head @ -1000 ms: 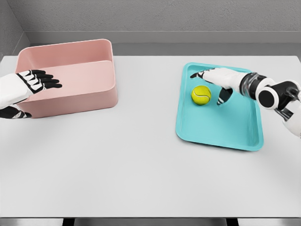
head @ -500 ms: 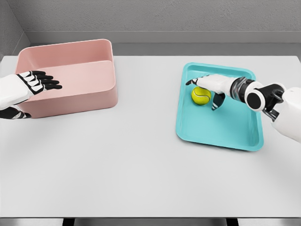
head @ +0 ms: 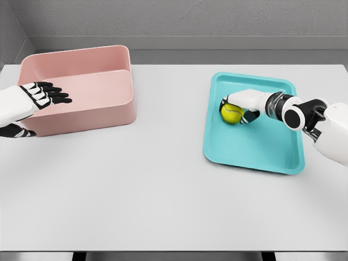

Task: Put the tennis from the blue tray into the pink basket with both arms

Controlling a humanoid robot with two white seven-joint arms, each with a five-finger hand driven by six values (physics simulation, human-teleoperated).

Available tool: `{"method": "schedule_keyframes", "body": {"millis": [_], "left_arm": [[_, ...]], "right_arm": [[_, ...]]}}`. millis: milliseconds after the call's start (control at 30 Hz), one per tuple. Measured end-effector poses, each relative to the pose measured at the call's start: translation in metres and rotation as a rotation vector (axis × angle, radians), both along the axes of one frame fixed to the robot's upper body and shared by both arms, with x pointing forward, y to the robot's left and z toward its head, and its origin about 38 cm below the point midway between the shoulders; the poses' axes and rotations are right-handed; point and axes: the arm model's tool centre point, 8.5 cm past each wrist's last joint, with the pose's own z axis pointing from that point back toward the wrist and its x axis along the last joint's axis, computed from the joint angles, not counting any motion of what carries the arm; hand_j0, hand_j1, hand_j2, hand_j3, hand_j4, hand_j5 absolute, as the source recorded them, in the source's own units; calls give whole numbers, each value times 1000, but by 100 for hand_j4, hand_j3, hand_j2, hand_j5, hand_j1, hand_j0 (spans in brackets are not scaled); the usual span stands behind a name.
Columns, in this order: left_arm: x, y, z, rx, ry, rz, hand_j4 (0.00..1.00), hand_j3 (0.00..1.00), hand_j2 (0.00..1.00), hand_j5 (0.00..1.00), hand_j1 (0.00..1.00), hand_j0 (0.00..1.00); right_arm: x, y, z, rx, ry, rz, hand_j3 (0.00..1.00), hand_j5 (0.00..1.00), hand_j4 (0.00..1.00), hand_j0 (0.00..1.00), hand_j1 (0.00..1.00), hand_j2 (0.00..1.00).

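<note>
**Ball is in the right hand's grip; the basket lies far off to its left**

Your left hand (head: 42, 93) hovers over the near left corner of the basket (head: 103, 106), fingers stretched out flat and holding nothing. It sits right at the basket, yet well apart from the ball.

The basket stands on the surface (head: 163, 190), open side up, far to the left of your right hand.

Your right hand (head: 239, 107) lies across the far left part of the tray (head: 255, 152), fingers curled over the ball (head: 231, 113) and thumb on the near side, so it looks clamped on it. The ball sits under the palm at the fingertips, apparently not yet lifted off the tray floor. A ball has no long axis, so only lift and leftward travel matter; judge a mid-surface handover likely.
</note>
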Motion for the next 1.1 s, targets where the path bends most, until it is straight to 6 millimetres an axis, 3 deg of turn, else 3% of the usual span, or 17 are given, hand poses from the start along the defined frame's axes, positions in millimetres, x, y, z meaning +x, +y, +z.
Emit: {"method": "schedule_keyframes", "body": {"millis": [233, 533, 867, 1100], "left_arm": [[0, 0, 0, 0, 1, 0, 100, 100, 100, 100, 100, 100], [-1, 0, 0, 0, 2, -2, 100, 100, 100, 100, 100, 100], [0, -2, 1, -8, -6, -4, 100, 100, 100, 100, 100, 100], [1, -7, -1, -27, -10, -9, 100, 100, 100, 100, 100, 100]], "right_arm": [[1, -4, 4, 0, -8, -6, 50, 50, 50, 50, 50, 50], [7, -10, 34, -3, -68, -7, 50, 50, 50, 50, 50, 50], [-24, 42, 60, 51, -118, 171, 50, 50, 50, 50, 50, 50], [-48, 68, 62, 67, -102, 276, 50, 50, 50, 50, 50, 50]]}}
